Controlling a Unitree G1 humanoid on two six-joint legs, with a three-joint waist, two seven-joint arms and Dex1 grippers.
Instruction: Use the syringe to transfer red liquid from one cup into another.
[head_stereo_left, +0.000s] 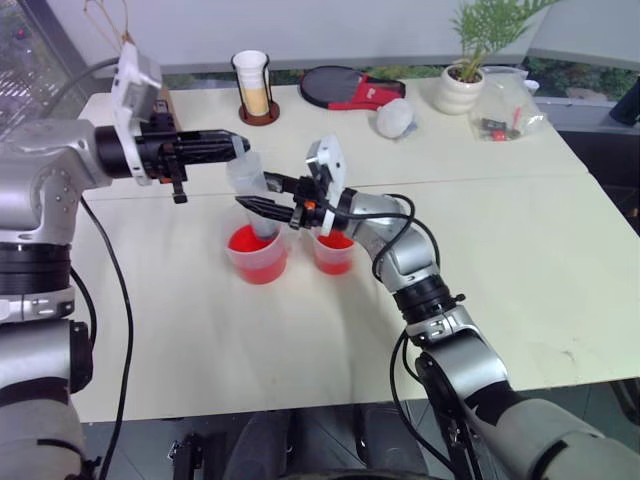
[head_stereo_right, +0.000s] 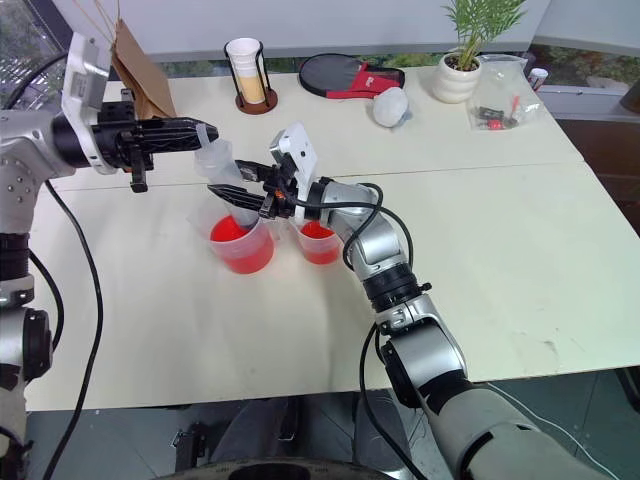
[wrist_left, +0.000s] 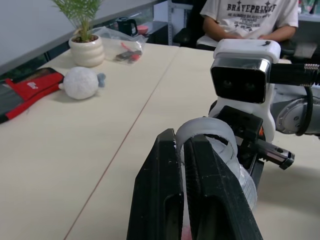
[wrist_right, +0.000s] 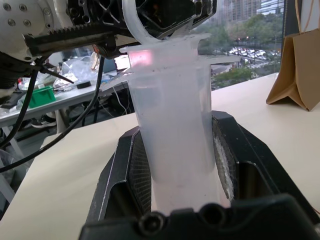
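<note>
the syringe (head_stereo_left: 254, 195) is standing near upright, tip down over the larger cup (head_stereo_left: 258, 254) of red liquid on the table. right gripper (head_stereo_left: 262, 205) is clamping the barrel from the side; left gripper (head_stereo_left: 240, 146) is pinching the plunger top, w/ the pull axis running straight up.

Office: desks (wrist_right: 60, 92), city-view windows (wrist_right: 245, 30)
</note>
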